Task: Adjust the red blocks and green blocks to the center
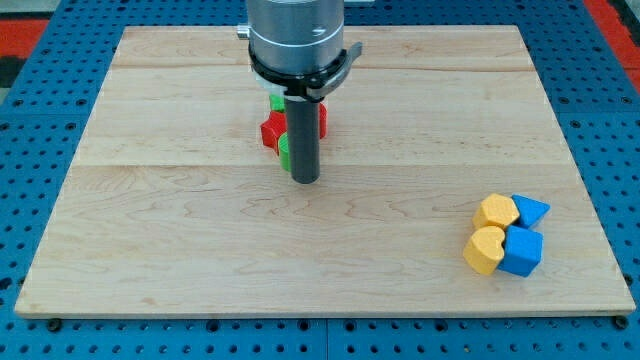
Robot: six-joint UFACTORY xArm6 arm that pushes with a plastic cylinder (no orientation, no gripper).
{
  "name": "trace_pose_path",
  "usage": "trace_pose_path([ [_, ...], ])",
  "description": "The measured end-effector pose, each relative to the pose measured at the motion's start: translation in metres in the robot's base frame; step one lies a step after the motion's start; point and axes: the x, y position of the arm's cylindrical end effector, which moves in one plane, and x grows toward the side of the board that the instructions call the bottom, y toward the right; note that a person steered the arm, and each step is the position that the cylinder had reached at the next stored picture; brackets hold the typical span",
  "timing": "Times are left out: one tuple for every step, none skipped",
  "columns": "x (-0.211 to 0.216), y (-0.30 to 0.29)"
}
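Note:
My tip (305, 181) rests on the wooden board (180, 230) just below a small cluster of red and green blocks near the board's middle top. A red block (271, 131) shows at the rod's left, with another red piece (321, 118) at its right. A green block (284, 151) sits against the rod's left side just above the tip, and another green block (276, 101) peeks out above, under the arm's body. The rod and arm hide much of the cluster, so the shapes cannot be made out.
At the view's lower right sits a tight group: a yellow block (496, 211), a yellow heart-shaped block (485, 249), a blue pointed block (531, 210) and a blue block (522, 250). Blue pegboard surrounds the board.

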Motion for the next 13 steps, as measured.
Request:
trace_pose_path([
  [-0.029, 0.057],
  [-0.052, 0.046],
  [-0.064, 0.025],
  [-0.026, 0.011],
  [-0.012, -0.001],
  [-0.024, -0.063],
  [-0.038, -0.117],
  [-0.04, -0.117],
  [-0.018, -0.101],
  [-0.001, -0.137],
  [-0.043, -0.175],
  [-0.079, -0.158],
  [-0.069, -0.095],
])
